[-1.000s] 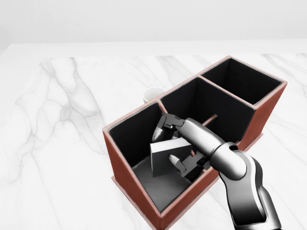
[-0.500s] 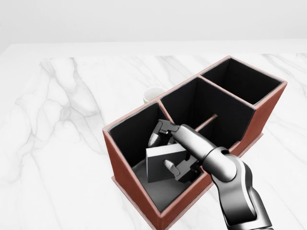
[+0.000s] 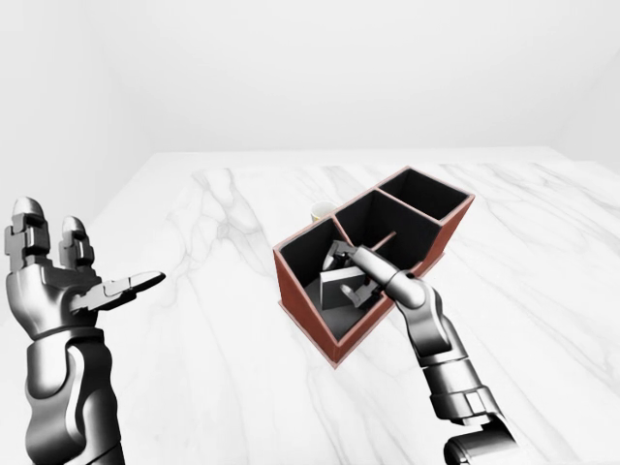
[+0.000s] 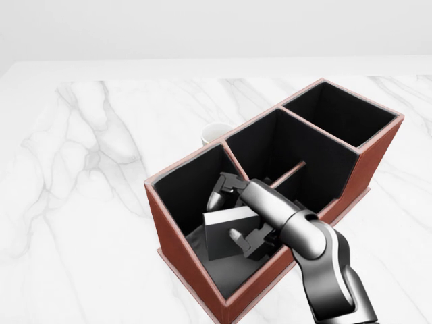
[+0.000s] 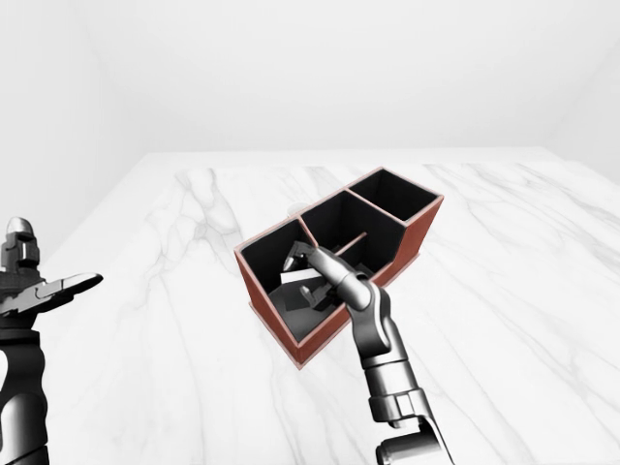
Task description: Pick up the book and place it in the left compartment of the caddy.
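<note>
White marble tabletop [image 4: 88, 202] fills the scene under a pale blank wall. On it sits the red-brown caddy [image 4: 177, 236] with three black-lined compartments, set at a slant. The right arm reaches down over the caddy's near wall, and the right hand [image 4: 236, 219] is inside the caddy's left compartment, fingers [image 4: 217, 197] closed round the grey book [image 4: 226, 233], which stands tilted there, low in that compartment. Well to the left of the caddy, the left hand [image 3: 68, 286] is raised, palm up, fingers spread and holding nothing. A white cup [image 4: 214, 132] peeks from behind the caddy's far wall. No writing is readable.
</note>
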